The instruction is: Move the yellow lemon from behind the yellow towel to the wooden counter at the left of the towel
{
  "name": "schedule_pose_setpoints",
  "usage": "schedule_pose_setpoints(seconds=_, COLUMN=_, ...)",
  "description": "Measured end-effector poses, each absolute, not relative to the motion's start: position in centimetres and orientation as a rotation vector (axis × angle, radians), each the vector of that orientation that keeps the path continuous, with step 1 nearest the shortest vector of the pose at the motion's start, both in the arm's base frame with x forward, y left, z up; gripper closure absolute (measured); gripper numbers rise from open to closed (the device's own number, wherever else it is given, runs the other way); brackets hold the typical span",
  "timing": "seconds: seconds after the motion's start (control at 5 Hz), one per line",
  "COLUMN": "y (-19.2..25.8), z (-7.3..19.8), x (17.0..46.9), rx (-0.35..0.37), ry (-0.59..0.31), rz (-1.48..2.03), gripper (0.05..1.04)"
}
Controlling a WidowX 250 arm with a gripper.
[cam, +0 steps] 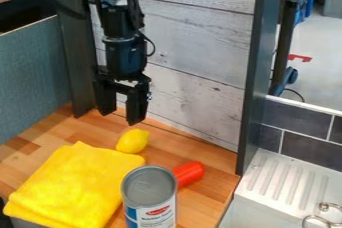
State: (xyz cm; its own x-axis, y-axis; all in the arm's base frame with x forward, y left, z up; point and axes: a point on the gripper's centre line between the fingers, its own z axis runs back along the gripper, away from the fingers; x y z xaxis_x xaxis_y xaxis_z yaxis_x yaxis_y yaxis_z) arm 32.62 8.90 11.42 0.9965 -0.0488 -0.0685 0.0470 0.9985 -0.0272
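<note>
My tool [121,117] hangs over the back of the wooden counter [217,159], its two fingers spread wide with nothing between them. Nearest to it is the yellow lemon [133,141], lying on the wood just beyond the folded yellow cloth [77,187]; whether those two touch, I can't tell from here. I'd judge the lemon light and fairly firm, but smooth and round enough to roll off if only one finger met it, so its thick middle is where I'd want an even, gentle grip. The cloth looks soft and floppy, easiest to pinch at a corner or raised fold. The can [149,192] stands upright at the front; it should be stiff, perhaps heavy if full, and best held around its side. Partly behind it, a red rounded object [189,173] looks smooth and likely to roll
</note>
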Motion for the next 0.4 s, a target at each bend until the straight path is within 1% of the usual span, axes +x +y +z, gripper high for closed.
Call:
schedule_pose_setpoints(seconds=0.2, y=8.8, z=10.1, x=32.4, rx=-0.037, ry=0.107, rz=-0.052, gripper=0.081)
schedule_pose_setpoints(seconds=0.4, y=9.1, z=9.4, x=33.5, rx=-0.022, ry=0.053, rz=-0.151, gripper=0.081)
